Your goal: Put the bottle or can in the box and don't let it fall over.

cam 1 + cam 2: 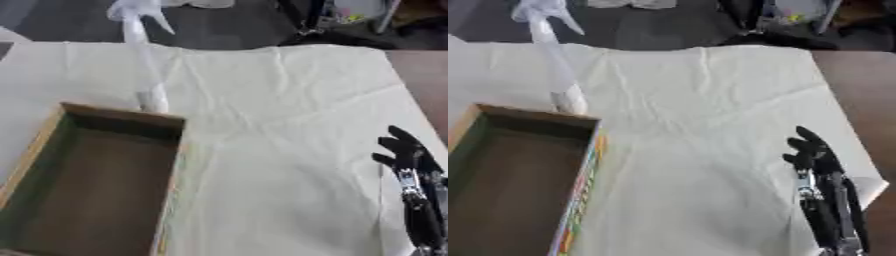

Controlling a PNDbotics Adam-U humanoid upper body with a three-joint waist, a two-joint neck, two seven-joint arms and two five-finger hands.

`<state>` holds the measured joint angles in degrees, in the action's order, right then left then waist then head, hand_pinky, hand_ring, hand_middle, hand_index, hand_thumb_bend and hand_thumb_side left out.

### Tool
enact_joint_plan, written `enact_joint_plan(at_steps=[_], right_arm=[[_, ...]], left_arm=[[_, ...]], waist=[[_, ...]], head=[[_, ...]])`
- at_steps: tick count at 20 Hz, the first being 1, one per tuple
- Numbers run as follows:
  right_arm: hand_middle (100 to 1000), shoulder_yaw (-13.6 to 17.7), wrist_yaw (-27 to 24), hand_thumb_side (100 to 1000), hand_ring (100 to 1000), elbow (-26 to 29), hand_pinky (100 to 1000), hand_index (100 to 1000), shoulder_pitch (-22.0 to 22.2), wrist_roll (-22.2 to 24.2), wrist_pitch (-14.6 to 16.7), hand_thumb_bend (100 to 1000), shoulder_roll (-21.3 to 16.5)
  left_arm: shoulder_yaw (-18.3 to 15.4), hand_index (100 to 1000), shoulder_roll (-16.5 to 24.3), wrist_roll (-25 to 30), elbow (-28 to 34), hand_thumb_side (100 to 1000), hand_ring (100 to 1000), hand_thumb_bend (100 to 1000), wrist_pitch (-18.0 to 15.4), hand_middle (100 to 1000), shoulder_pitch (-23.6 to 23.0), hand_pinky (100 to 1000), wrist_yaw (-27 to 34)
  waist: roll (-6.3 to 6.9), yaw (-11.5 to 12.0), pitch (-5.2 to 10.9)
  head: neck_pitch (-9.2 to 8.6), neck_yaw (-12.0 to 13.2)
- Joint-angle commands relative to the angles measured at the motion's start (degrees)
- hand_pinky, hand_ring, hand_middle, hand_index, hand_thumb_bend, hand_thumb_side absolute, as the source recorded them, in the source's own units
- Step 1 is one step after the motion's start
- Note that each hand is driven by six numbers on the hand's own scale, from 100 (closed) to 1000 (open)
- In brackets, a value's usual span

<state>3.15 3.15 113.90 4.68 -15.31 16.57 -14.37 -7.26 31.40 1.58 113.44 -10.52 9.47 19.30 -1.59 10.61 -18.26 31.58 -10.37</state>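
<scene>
A tall, pale, translucent spray bottle (144,60) stands upright on the white cloth, just behind the far wall of the box. The open cardboard box (535,117) lies at the lower left, with a brown inside and nothing in it that I can see. My right hand (811,152) rests at the lower right, black fingers straight and pointing up, holding nothing, far from both bottle and box. My left hand shows in neither view.
A wrinkled white cloth (280,125) covers most of the table. Bare brown tabletop (429,75) shows along the right edge. Beyond the far edge are dark floor and some clutter (798,15).
</scene>
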Motion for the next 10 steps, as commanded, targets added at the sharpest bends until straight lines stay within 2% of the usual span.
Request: enact_joint_plan(at_steps=[1,5,6,9,10], right_arm=[[901,0.57,-0.47,756,868,0.69,776,757,0.36,-0.18,0.06,100,-1.17],[901,0.59,-0.41,755,867,0.69,776,757,0.88,-0.24,0.19,100,-1.41],[901,0.57,-0.43,755,867,0.69,776,757,0.95,-0.22,0.19,100,-1.48],[902,0.51,-0.57,756,867,0.69,776,757,1.24,-0.12,0.08,100,-1.69],[902,0.49,-0.61,755,867,0.69,776,757,1.33,-0.08,0.02,100,-1.74]], left_arm=[[0.51,780,8.59,-0.77,1.15,606,799,100,-1.93,746,0.75,983,-1.81],[2.07,795,17.3,-0.88,1.15,584,807,100,-2.74,756,0.92,973,-4.67],[2.39,796,19.04,-1.11,1.15,606,806,100,-2.58,754,1.05,969,-4.89],[3.59,800,25.02,-2.12,1.15,556,804,100,-1.25,755,2.29,957,-5.45],[4.07,801,26.57,-2.5,1.15,680,803,100,-0.7,754,3.08,952,-5.63]], waist=[[0.29,0.11,1.61],[0.42,0.45,2.08],[0.44,0.56,2.18],[0.53,0.93,2.56],[0.53,1.03,2.69]], head=[[-0.24,-0.39],[0.06,-0.77],[0.16,-0.81],[0.48,-1.14],[0.58,-1.31]])
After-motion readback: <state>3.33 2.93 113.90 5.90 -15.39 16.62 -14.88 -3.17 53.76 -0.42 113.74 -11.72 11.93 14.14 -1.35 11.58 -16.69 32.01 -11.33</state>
